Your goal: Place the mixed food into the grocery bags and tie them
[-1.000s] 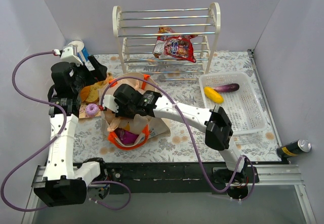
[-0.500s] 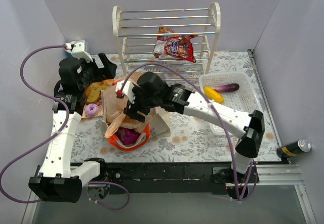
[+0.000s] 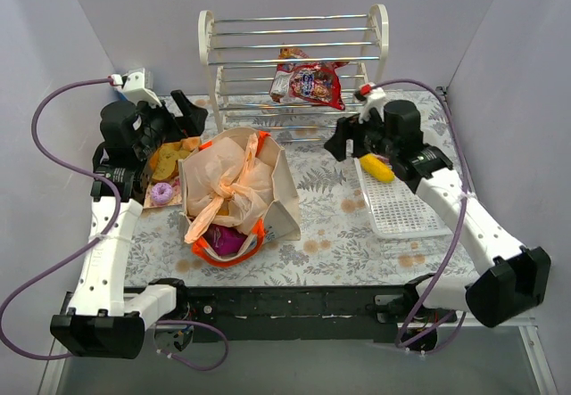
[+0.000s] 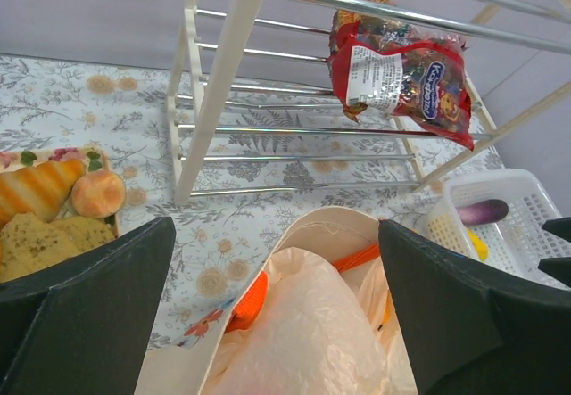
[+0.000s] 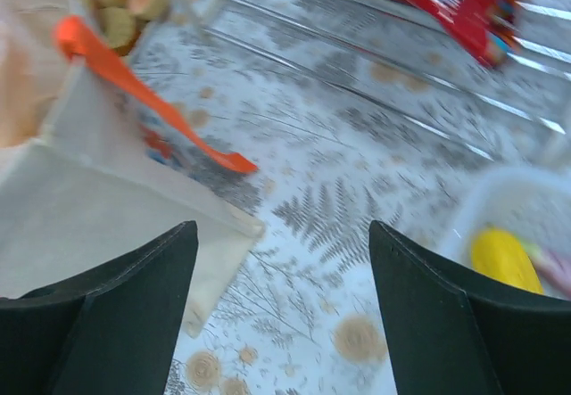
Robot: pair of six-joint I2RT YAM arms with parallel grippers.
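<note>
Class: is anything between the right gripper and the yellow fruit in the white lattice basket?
Nothing visible: the open right gripper hangs near the yellow fruit, lying uncovered in the white lattice basket.

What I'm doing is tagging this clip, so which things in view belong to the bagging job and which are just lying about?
Job in hand: beige canvas tote, peach plastic bag.

Lying about: white rack, white lattice basket, red snack packet, yellow fruit, eggplant, pastries, pink doughnut.
</note>
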